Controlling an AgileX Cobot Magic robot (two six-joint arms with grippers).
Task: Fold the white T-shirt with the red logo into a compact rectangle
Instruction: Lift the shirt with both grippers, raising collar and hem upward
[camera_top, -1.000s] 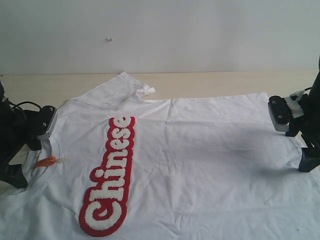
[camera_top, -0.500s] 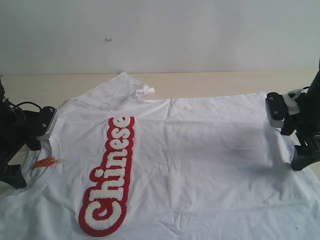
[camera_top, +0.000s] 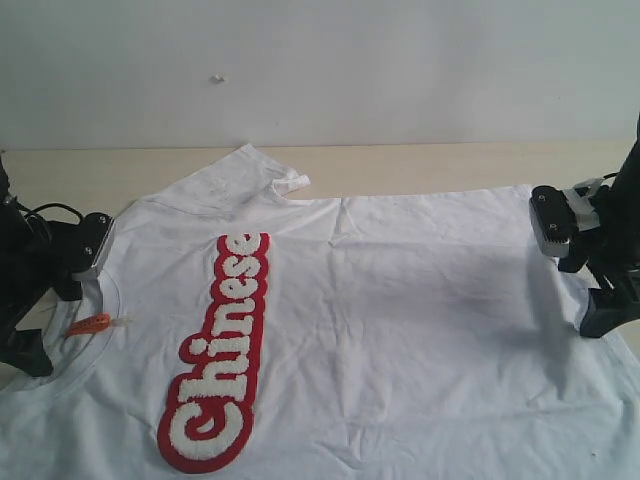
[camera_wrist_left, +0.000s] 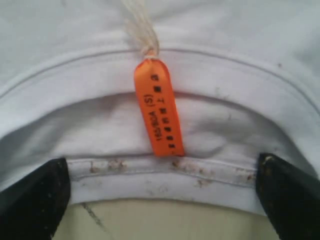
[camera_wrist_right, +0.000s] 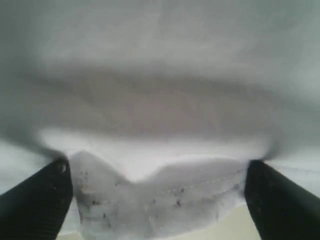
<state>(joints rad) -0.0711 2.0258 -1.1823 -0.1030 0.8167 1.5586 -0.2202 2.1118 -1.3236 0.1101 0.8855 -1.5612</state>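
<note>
The white T-shirt (camera_top: 400, 320) lies spread flat on the table, collar to the left and hem to the right. The red logo (camera_top: 222, 350) runs in a long strip across its chest. My left gripper (camera_top: 55, 320) is open at the collar (camera_wrist_left: 125, 172); its fingers stand wide on either side of the ribbed rim, just below the orange neck tag (camera_wrist_left: 159, 110). My right gripper (camera_top: 590, 290) is open at the right hem. Its fingers (camera_wrist_right: 35, 200) stand wide apart with the bunched hem edge (camera_wrist_right: 165, 200) between them.
The beige table (camera_top: 450, 165) shows behind the shirt, below a plain white wall. One sleeve (camera_top: 240, 175) points toward the back, its cuff (camera_top: 292, 184) turned over. The shirt's near part runs out of the exterior view's lower edge.
My right gripper has moved in a little to the left onto the hem. The left gripper and the shirt have not moved.
</note>
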